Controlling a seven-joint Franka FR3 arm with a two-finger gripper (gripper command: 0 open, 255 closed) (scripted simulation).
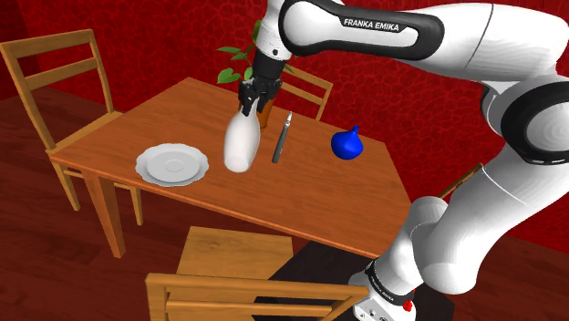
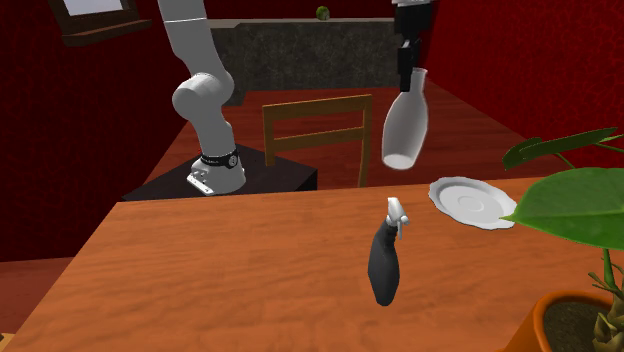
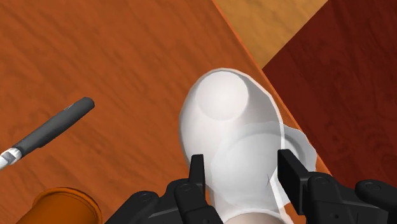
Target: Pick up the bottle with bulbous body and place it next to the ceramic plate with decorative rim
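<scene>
While the gripper (image 1: 249,105) clamps the bottle (image 1: 239,144) by its neck, we hold it tilted above the table (image 1: 182,105), near the plate (image 1: 171,165) by the edge. Next, we should lower it beside the plate and release.

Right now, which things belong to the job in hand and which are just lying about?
Job in hand:
- white bottle, clasped in the claw
- white plate

Lying about:
- dark-handled knife
- blue bulb-shaped vessel
- potted plant
- wooden chairs
</scene>
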